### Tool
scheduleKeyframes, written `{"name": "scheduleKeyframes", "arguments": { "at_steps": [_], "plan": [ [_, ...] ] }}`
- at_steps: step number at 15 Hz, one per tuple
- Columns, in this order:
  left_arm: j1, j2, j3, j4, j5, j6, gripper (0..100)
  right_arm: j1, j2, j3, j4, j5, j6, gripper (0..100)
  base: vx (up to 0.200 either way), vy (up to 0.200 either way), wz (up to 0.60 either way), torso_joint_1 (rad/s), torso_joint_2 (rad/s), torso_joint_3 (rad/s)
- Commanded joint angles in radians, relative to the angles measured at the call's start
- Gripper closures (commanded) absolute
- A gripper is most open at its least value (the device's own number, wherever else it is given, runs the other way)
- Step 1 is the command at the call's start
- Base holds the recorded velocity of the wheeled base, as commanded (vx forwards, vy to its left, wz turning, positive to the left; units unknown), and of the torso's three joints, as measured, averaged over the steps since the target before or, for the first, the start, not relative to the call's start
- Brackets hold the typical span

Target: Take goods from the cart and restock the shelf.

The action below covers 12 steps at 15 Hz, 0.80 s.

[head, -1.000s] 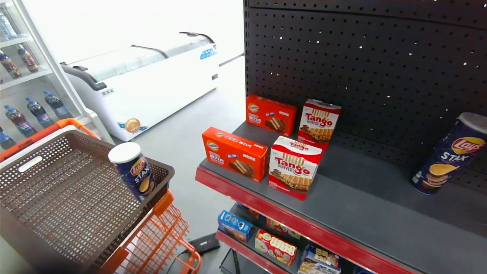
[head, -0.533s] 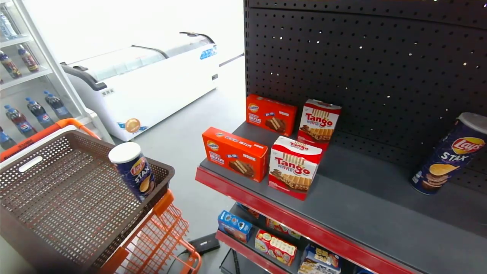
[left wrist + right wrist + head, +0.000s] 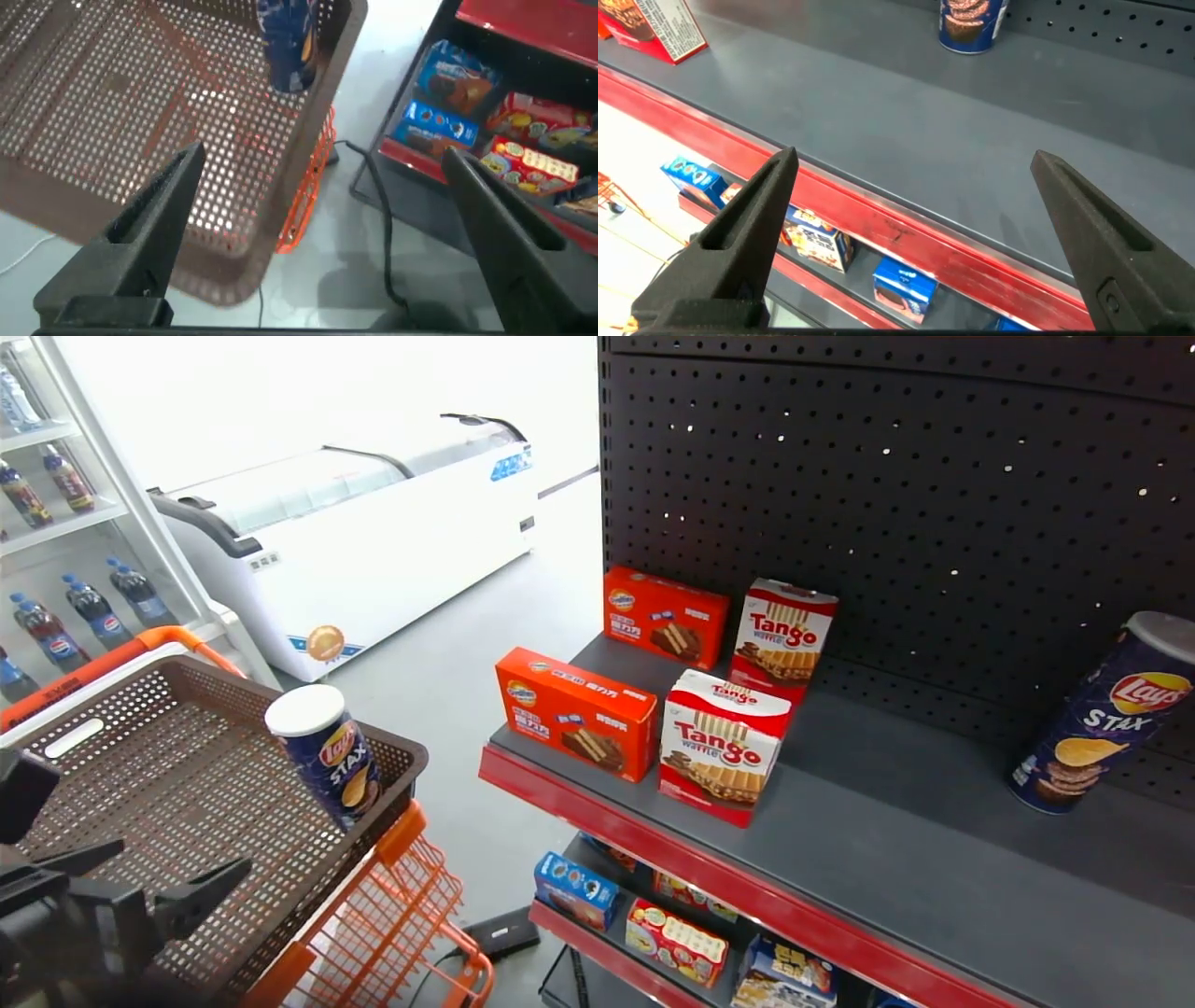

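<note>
**Chip can upright in the cart basket, both grippers held open**

A dark blue chip can (image 3: 322,753) is seen standing on its base in the brown perforated basket (image 3: 140,784) that is carried on the orange cart (image 3: 392,896). Its long axis runs up and down, with the white lid uppermost, though a slight lean is seen in the head view. It is placed in the basket's corner nearest the shelf (image 3: 887,840), close against the basket wall.

The left gripper (image 3: 187,855) is held above the near part of the basket. Its jaws are spread wide and nothing is gripped between them. From the left wrist view the mesh floor is seen between the fingers, and the can is seen beyond them.

The right gripper (image 3: 915,157) is held over the shelf's red front edge, with its jaws likewise spread apart and empty.

A second chip can (image 3: 1102,714) is found on the shelf near the black pegboard back panel (image 3: 887,504), standing on its base with its lid on top. Well apart from it, at the shelf's left end, two wafer boxes (image 3: 724,747) and two orange biscuit boxes (image 3: 574,714) are set upright in two rows. More packaged goods (image 3: 672,943) are stocked on the lower shelf. A white chest freezer (image 3: 355,541) and a drinks cooler (image 3: 56,616) are seen behind the cart.
</note>
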Motion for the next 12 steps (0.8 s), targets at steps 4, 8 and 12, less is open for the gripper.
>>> {"name": "scheduleKeyframes", "arguments": {
  "at_steps": [4, 8, 12],
  "plan": [
    [0.044, 0.454, -0.02, -0.457, -0.033, 0.024, 0, 0.0, 0.001, 0.0, -0.001, 0.0, 0.0, 0, 0.0, 0.0, 0.0, 0.0, 0.0, 0.0],
    [0.052, 0.719, -0.089, -0.763, -0.032, 0.053, 0, 0.0, 0.001, 0.0, -0.001, 0.0, 0.0, 0, 0.0, 0.0, 0.0, 0.0, 0.0, 0.0],
    [0.04, 0.897, -0.178, -0.921, -0.036, 0.052, 0, 0.0, 0.001, 0.0, -0.001, 0.0, 0.0, 0, 0.0, 0.0, 0.0, 0.0, 0.0, 0.0]
  ]
}}
